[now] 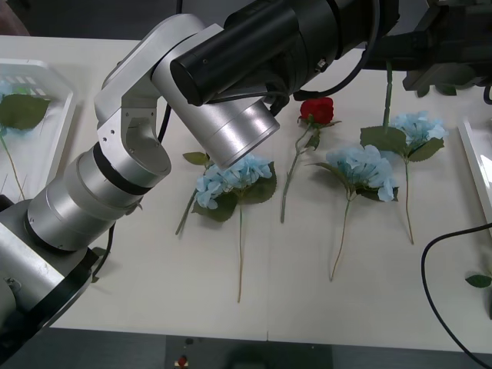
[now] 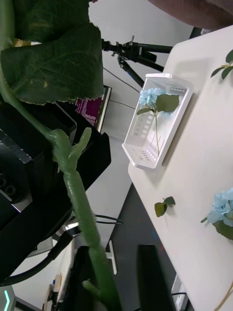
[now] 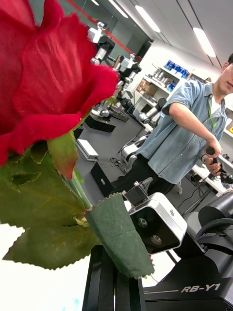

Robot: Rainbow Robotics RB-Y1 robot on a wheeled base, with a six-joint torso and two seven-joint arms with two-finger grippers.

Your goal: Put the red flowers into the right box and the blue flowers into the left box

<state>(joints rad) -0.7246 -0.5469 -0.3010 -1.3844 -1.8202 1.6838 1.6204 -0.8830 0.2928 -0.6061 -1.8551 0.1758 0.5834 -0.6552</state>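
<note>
A red flower [image 3: 43,82] sits right up against the left wrist camera, bloom and saw-edged leaves close, with the robot's body behind it. In the front view a red flower [image 1: 317,110] lies on the table [image 1: 154,300], bloom at the far side and stem running toward the robot; it is a different one. It should be light and springy, with a soft head that crushes easily, so the thin stem below the leaves is the place to pinch.

The left arm [image 1: 231,69] reaches over it. I cannot tell whether the left claw is open or closed.

The right claw [image 1: 396,58] hangs above the far right of the table, open around a green stem [image 2: 77,194] that dangles straight down. Its bloom is the red one close up in the left wrist view.

Three blue flowers [image 1: 231,181] lie in a row across the table, one on the near-left of the red flower and two on its right. Their leaves crowd the stem.

The left box [image 2: 145,146] at the table's left edge holds one blue flower. The right box [image 1: 475,165] touches the right edge, with open table in front of it and a loose leaf [image 1: 478,280] nearby.
</note>
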